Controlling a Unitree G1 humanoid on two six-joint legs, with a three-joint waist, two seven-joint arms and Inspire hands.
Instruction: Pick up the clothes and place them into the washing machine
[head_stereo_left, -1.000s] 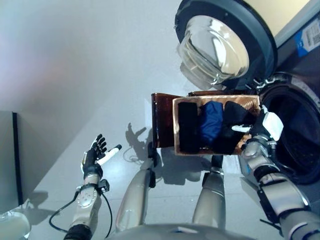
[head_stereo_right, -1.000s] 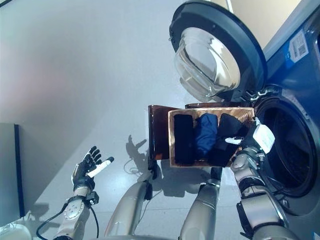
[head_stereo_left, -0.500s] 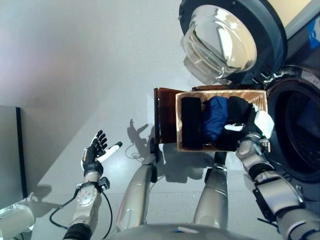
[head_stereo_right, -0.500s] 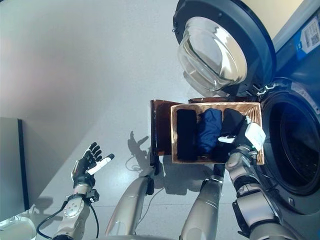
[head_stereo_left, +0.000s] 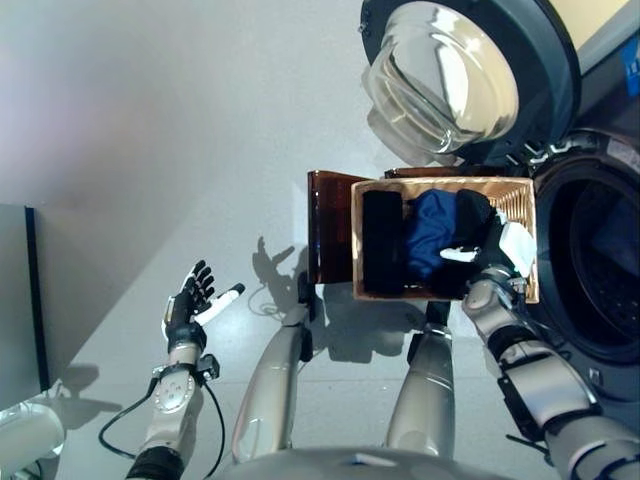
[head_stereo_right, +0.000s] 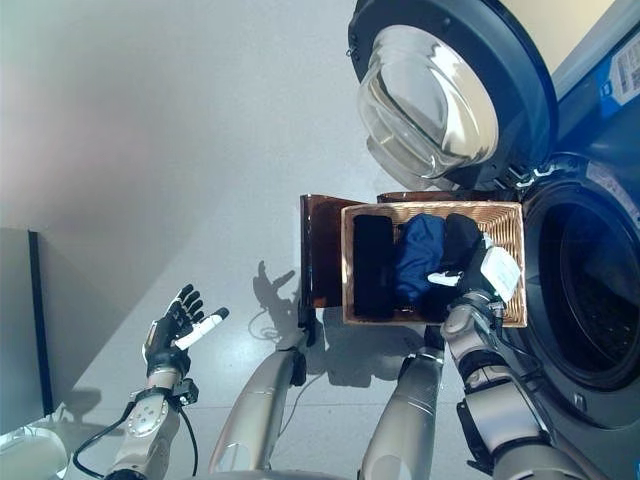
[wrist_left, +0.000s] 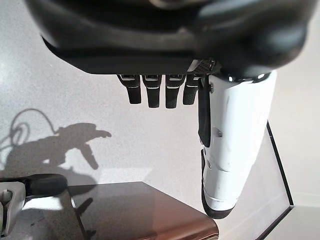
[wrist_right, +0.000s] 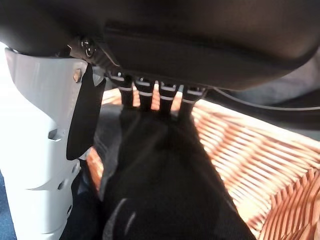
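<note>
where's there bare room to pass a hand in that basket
Only the bare wicker strip at the drum-side end of the woven wicker basket, beside the right hand. The rest is crowded: black garment, blue garment and another black garment lie side by side.

The pale grey floor (head_stereo_left: 150, 150) carries a brown stand (head_stereo_left: 328, 228) just beside the robot's right hand (head_stereo_left: 490, 258), with a wicker basket (head_stereo_left: 525, 200) on top. Well out past the left hand (head_stereo_left: 185, 310) stands a grey cabinet (head_stereo_left: 15, 300).
</note>
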